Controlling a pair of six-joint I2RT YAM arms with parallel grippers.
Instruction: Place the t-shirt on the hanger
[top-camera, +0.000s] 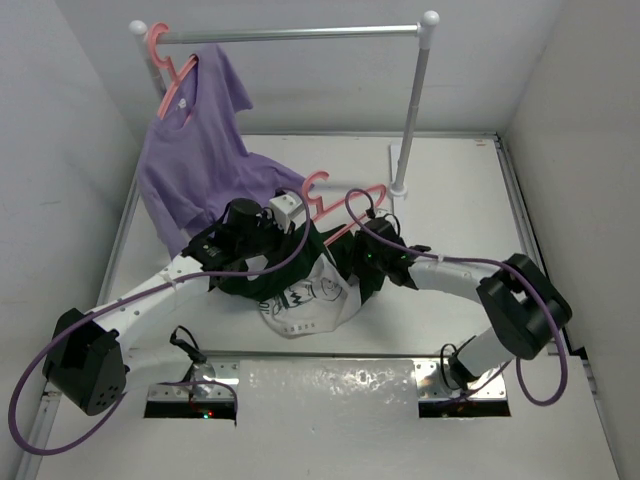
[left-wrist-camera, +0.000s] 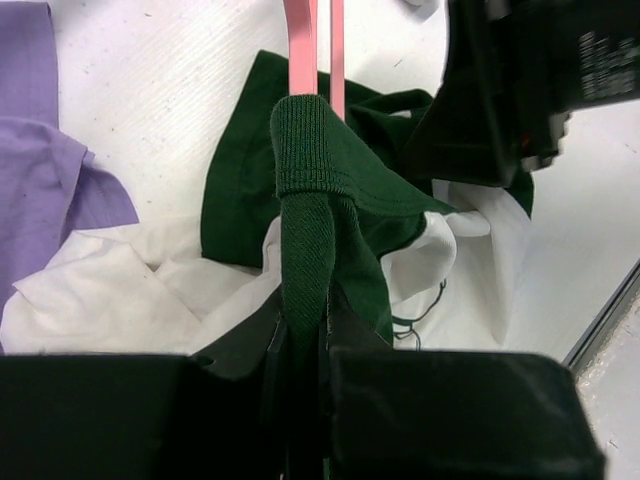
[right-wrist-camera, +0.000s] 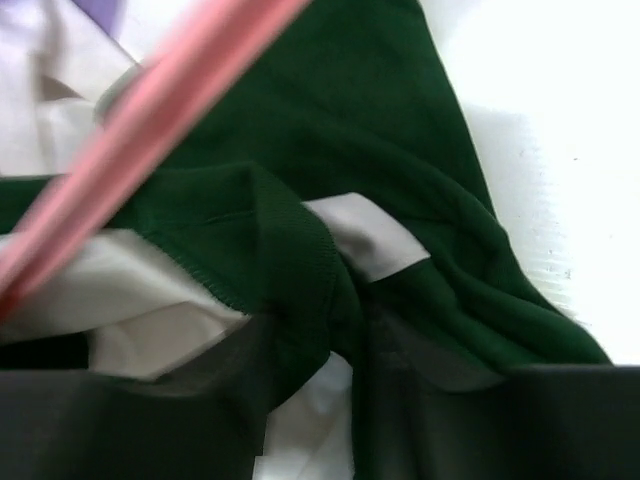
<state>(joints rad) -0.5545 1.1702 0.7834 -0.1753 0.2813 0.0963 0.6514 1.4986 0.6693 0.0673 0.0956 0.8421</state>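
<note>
The t-shirt (top-camera: 305, 300), white with dark green sleeves and collar and a black graphic, lies bunched on the table between my two arms. The pink hanger (top-camera: 345, 200) rests across its top, hook toward the rack. My left gripper (top-camera: 290, 235) is shut on the green ribbed collar (left-wrist-camera: 308, 180), with the hanger's pink bar (left-wrist-camera: 300, 45) just beyond it. My right gripper (top-camera: 355, 255) is closing on the green collar fabric (right-wrist-camera: 300, 290); the pink hanger bar (right-wrist-camera: 150, 130) crosses above it. The shirt (left-wrist-camera: 120, 290) spreads white below the left fingers.
A grey metal rack rail (top-camera: 290, 34) with a white upright post (top-camera: 410, 120) stands at the back. A plain purple t-shirt (top-camera: 200, 150) hangs from it on another pink hanger (top-camera: 165, 65) and drapes onto the table; it also shows in the left wrist view (left-wrist-camera: 40, 150).
</note>
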